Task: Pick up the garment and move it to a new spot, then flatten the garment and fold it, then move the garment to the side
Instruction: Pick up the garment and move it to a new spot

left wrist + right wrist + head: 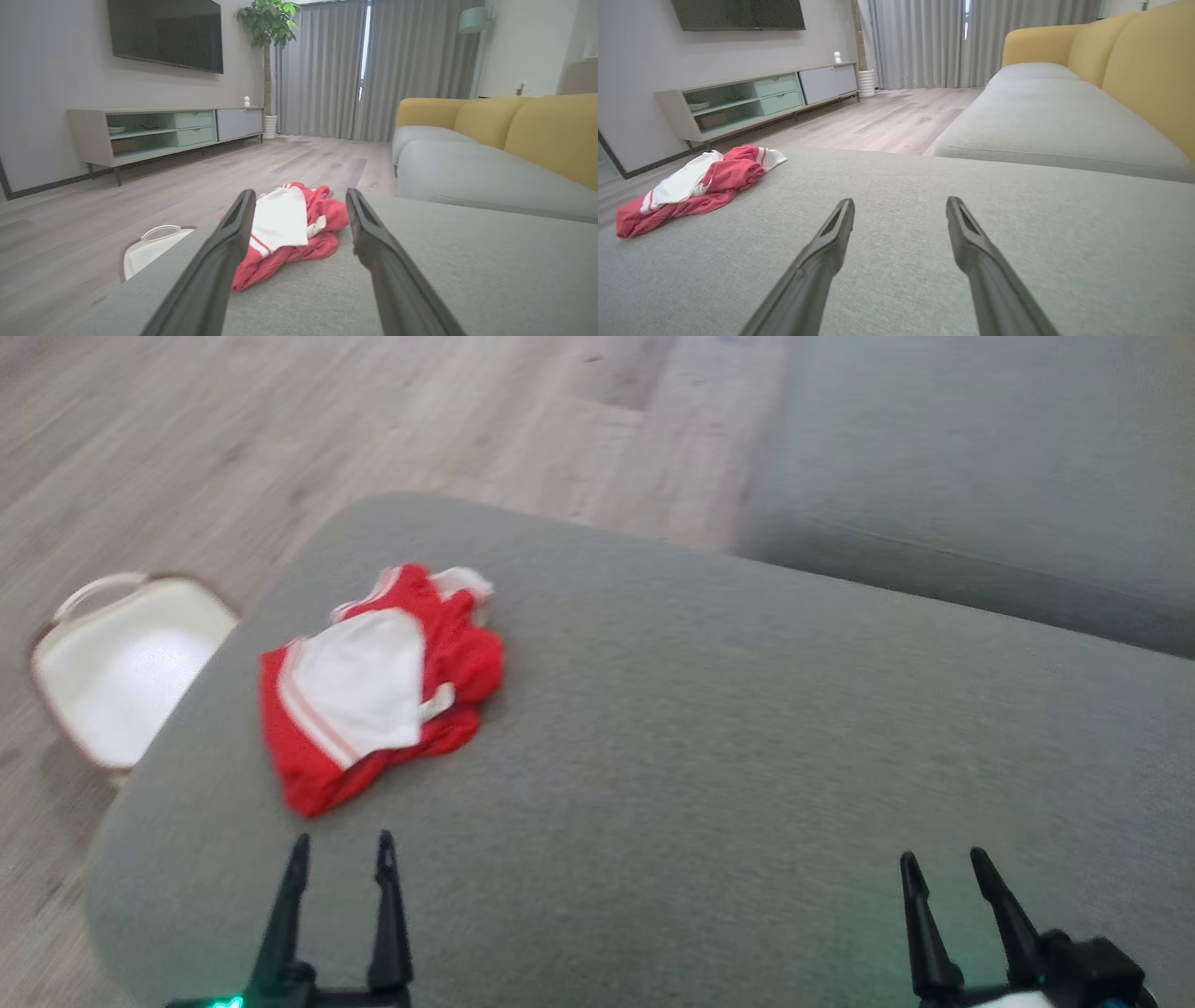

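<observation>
A crumpled red and white garment [378,686] lies near the left edge of a grey cushioned seat [709,737]. My left gripper [343,851] hovers open just short of it, nothing between its fingers. In the left wrist view the garment [292,228] sits straight ahead, framed by that gripper's [299,196] two dark fingers. Far off at the lower right of the head view, my right gripper [943,863] is open and empty over bare cushion. From the right wrist, the garment [698,186] lies well to the left of that gripper [900,205].
A white basket [117,667] with a handle stands on the wooden floor beside the seat's left edge. A grey sofa seat [980,467] with yellow backrests [1139,70] runs along the right. A TV cabinet [163,133] stands against the far wall.
</observation>
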Controlling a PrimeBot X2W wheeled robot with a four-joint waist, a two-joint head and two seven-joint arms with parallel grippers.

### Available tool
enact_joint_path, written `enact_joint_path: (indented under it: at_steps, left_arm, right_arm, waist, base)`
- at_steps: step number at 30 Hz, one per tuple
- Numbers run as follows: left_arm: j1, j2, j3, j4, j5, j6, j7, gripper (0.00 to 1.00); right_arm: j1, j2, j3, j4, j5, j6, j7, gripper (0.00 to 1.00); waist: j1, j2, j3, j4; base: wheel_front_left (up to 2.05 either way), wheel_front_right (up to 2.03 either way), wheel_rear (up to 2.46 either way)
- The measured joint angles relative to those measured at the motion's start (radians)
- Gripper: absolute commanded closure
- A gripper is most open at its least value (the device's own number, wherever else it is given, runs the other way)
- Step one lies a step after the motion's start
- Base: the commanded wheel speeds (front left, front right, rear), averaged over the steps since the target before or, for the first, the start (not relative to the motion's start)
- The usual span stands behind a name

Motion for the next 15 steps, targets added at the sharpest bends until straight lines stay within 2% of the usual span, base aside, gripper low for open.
enact_joint_path:
  at_steps: [3,9,12,15]
  left_arm:
    - [0.0,0.0,0.024,-0.024,0.0,0.013,0.0,0.0]
    - [-0.01,0.001,0.068,-0.045,0.006,0.025,0.0,0.0]
    - [-0.03,0.01,0.088,-0.045,0.008,0.022,0.0,0.0]
    - [-0.089,0.043,0.099,-0.04,0.021,-0.01,0.0,0.0]
  right_arm:
    - [-0.033,0.001,0.007,0.002,0.0,0.0,0.0,0.0]
    - [-0.098,-0.002,0.037,0.017,0.0,0.0,0.0,0.0]
    - [-0.095,-0.004,0.037,0.018,0.0,0.0,0.0,0.0]
    - [-0.092,-0.012,0.03,0.015,0.0,0.0,0.0,0.0]
  waist:
    - [0.0,0.0,0.023,0.042]
    - [0.0002,0.0,0.075,0.083]
    - [0.0002,0.0,0.084,0.091]
    - [0.0001,0.0,0.097,0.1]
  base:
    - [0.0,0.0,0.0]
    - [0.0,0.0,0.0]
    - [0.0,0.0,0.0]
    - [0.0,0.0,0.0]
